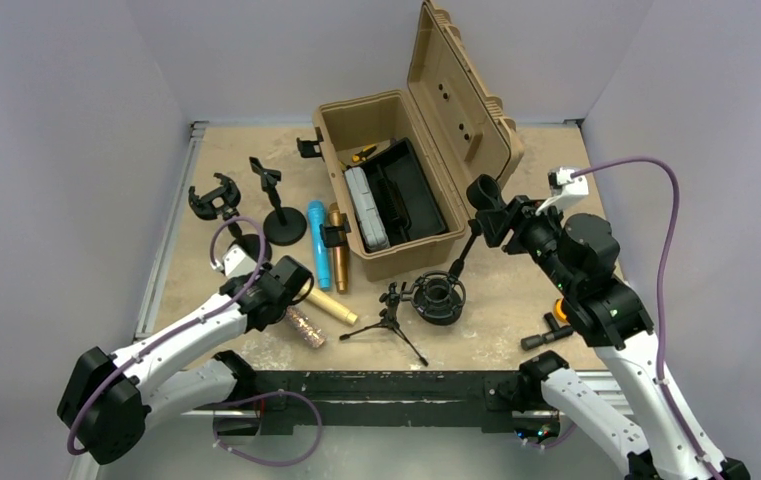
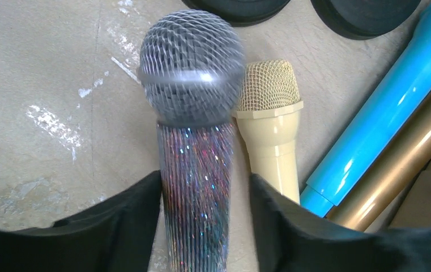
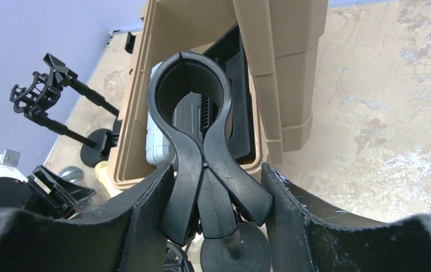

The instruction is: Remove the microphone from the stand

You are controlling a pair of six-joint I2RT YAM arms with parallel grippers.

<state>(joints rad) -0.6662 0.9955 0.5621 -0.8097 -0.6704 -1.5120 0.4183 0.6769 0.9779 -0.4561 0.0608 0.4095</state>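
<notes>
A glittery microphone (image 2: 196, 187) with a grey mesh head lies on the table; it also shows in the top view (image 1: 305, 327). My left gripper (image 2: 204, 198) is open around its body, the left finger touching it and the right finger a little apart. In the top view my left gripper (image 1: 291, 300) is low over it. My right gripper (image 3: 216, 187) is shut on the handles of the black clip (image 3: 193, 107) of a stand. The clip's ring is empty. The stand's round base (image 3: 235, 249) is below. In the top view my right gripper (image 1: 504, 215) holds the clip (image 1: 483, 190).
An open tan toolbox (image 1: 351, 118) stands at the back middle. Blue (image 1: 318, 245), gold (image 1: 338, 250) and cream (image 1: 331, 305) microphones lie near my left gripper. A small tripod (image 1: 388, 320) and two other black stands (image 1: 276, 210) (image 1: 214, 198) are on the table.
</notes>
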